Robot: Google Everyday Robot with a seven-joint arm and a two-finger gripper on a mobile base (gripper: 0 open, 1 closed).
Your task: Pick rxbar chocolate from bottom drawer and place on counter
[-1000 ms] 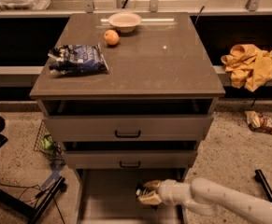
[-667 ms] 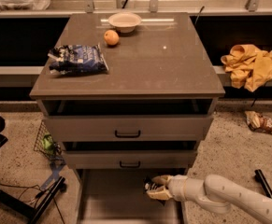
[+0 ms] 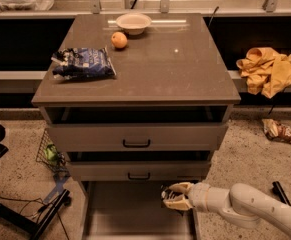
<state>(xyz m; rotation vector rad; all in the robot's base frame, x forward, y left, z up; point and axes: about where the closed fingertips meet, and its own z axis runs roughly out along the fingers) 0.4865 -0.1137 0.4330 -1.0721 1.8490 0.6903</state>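
The bottom drawer [image 3: 135, 209] is pulled out under the two shallower drawers, and its pale floor shows nothing else lying on it. My gripper [image 3: 172, 196] reaches in from the right on a white arm, at the drawer's right side just below the middle drawer front. It is shut on a small dark flat thing, the rxbar chocolate [image 3: 167, 196], which is mostly hidden between the fingers. The counter [image 3: 175, 69] is the grey-brown cabinet top above.
On the counter lie a blue-and-white snack bag [image 3: 82, 62], an orange [image 3: 118, 39] and a white bowl [image 3: 133, 22]. A yellow cloth [image 3: 269, 70] lies on the ledge at the right. Wrappers [image 3: 279, 131] and a dark stand [image 3: 45, 219] are on the floor.
My gripper has moved up and a little to the right inside the bottom drawer, closer to the middle drawer front. Nothing on the counter has moved.
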